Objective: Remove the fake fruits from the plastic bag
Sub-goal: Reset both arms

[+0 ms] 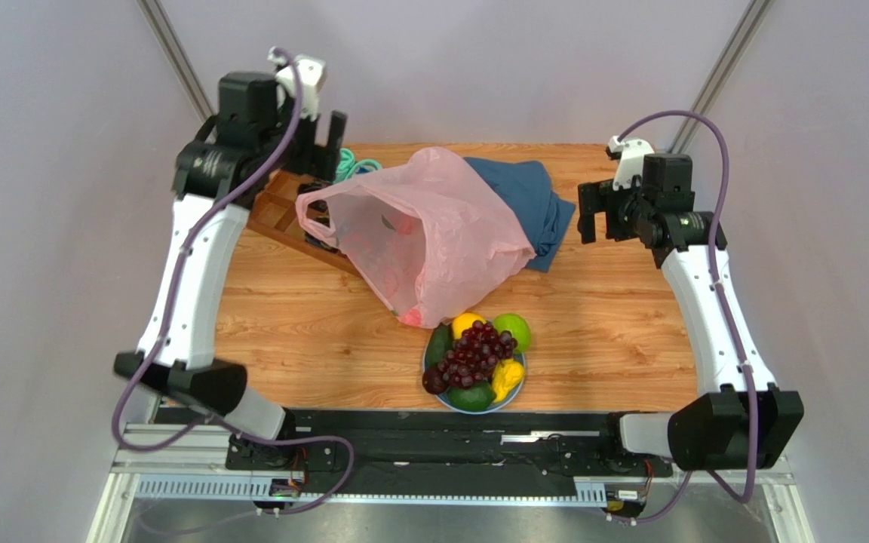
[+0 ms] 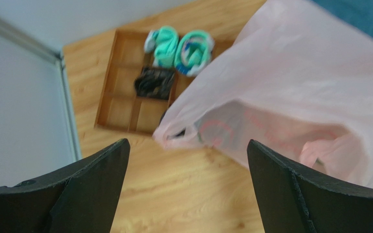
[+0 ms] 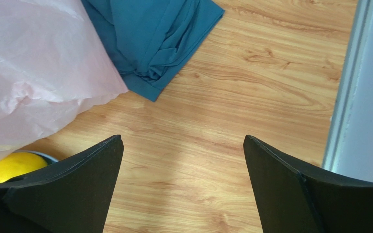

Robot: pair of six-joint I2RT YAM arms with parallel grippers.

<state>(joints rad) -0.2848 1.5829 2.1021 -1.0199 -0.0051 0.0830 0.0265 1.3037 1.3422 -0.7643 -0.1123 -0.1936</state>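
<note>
The pink plastic bag lies crumpled in the table's middle, its mouth facing left; it also shows in the left wrist view and the right wrist view. A reddish shape shows faintly inside it. Fake fruits sit on a plate near the front: purple grapes, yellow citrus, lime-green apple, avocados, yellow pear. The citrus shows in the right wrist view. My left gripper is open and empty above the bag's left. My right gripper is open and empty to the bag's right.
A brown divided tray at the back left holds teal rolled socks and a black item. A dark blue cloth lies partly under the bag's right side. Grey walls enclose the table.
</note>
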